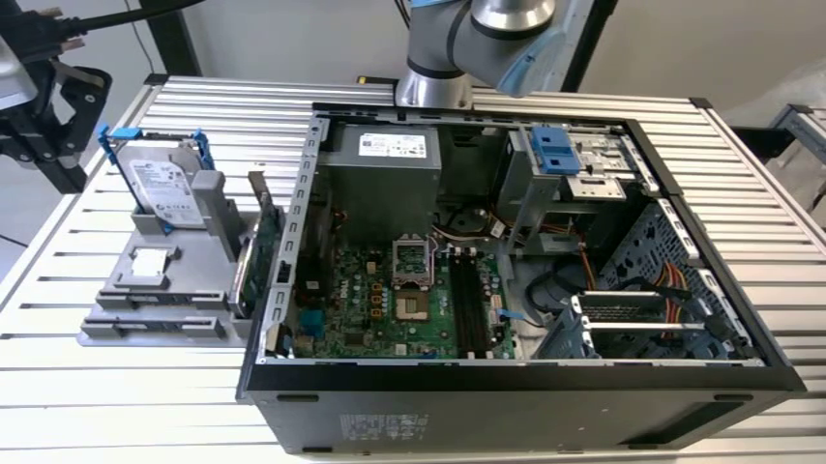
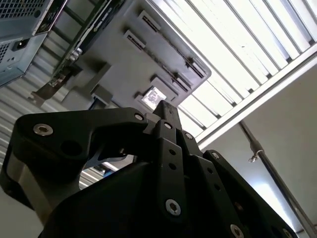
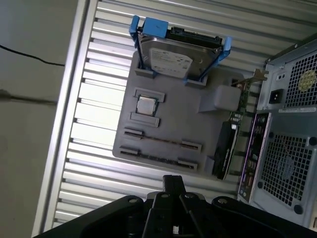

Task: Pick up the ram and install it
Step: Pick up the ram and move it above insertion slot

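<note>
The ram [image 3: 163,142] is a thin dark stick lying flat in a row of the grey parts holder [image 3: 173,121], just below the small square chip [image 3: 147,104]. In the exterior view that holder [image 1: 123,324] stands on the table at the left of the open computer case [image 1: 516,387]. My gripper [image 3: 173,181] hangs well above the holder's ram end, apart from the ram. Its black fingers meet at the tip with nothing between them, as the second wrist view also shows for the gripper [image 2: 166,109]. The motherboard's black slots [image 1: 467,309] lie inside the case.
A silver hard drive in a blue frame [image 1: 162,179] stands at the holder's far end. A green expansion card [image 1: 265,256] stands on edge between holder and case. The arm's base [image 1: 432,82] rises behind the case. The slatted table's edge [image 3: 69,114] runs past the holder.
</note>
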Robot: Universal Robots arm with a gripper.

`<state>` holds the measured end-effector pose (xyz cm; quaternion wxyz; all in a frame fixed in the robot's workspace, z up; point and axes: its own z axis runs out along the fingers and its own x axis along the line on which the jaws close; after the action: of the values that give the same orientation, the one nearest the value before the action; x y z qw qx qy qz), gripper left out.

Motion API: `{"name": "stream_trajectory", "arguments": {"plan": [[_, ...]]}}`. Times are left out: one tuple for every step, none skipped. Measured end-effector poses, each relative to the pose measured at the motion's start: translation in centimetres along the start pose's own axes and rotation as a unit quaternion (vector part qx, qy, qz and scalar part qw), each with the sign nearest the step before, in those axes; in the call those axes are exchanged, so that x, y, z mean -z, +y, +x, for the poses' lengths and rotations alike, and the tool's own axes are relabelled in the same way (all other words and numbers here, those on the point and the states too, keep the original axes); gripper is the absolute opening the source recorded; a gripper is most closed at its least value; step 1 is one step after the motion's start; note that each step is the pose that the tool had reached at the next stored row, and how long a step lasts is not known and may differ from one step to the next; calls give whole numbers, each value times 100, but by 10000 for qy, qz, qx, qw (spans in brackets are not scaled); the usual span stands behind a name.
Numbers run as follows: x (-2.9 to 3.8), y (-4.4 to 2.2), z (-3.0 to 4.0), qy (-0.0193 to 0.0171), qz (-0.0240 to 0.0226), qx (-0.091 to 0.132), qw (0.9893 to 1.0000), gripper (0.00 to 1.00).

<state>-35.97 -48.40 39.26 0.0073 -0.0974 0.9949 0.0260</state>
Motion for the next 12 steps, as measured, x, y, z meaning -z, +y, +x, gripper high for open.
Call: {"name": "stream_trajectory", "arguments": {"plan": [[0,0,0,1,0,22,10000,0],[0,0,0,3,-1,47,10000,0],[0,0,0,4,-1,70,10000,0],[1,0,0,5,-1,92,10000,0],[0,0,0,6,-2,115,9999,0],[0,0,0,7,-3,139,9999,0],[0,0,0,8,-3,164,9999,0],[0,0,0,10,-3,187,9998,0],[0,0,0,11,-4,211,9998,0],[0,0,0,12,-4,232,9997,0],[0,0,0,13,-5,257,9997,0],[0,0,0,14,-5,279,9996,0]]}}
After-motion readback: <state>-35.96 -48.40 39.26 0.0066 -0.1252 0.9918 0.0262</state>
